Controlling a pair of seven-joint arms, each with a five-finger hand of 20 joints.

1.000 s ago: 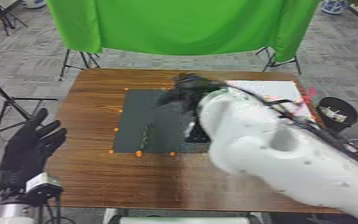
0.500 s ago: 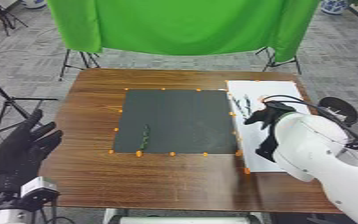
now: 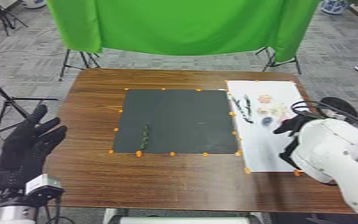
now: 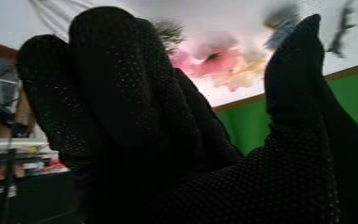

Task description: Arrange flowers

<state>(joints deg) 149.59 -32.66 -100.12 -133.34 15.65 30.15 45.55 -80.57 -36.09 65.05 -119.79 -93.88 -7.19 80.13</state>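
In the head view the right hand (image 3: 291,131) is over the right edge of the white sheet (image 3: 262,152), beside the flowers. Its glove (image 4: 149,110) has straight fingers and the thumb apart, holding nothing, in the right wrist view. Pink and peach flowers (image 3: 265,99) lie on the sheet, with a blue one (image 3: 267,121) nearer the hand. Green stems (image 3: 246,107) lie along the sheet's left part. One green sprig (image 3: 145,136) rests on the dark mat (image 3: 184,120), near its lower left. At the far left is the left hand (image 3: 26,147), fingers relaxed and empty.
Orange markers line the mat and the sheet on the brown table (image 3: 175,185). A black bin (image 3: 339,106) stands off the table's right edge, partly behind the right arm. A green cloth (image 3: 189,25) hangs behind the table.
The right arm has swung from over the mat to the right across the white sheet, then farther toward its right edge, uncovering the flowers. The left hand has stayed nearly in place.
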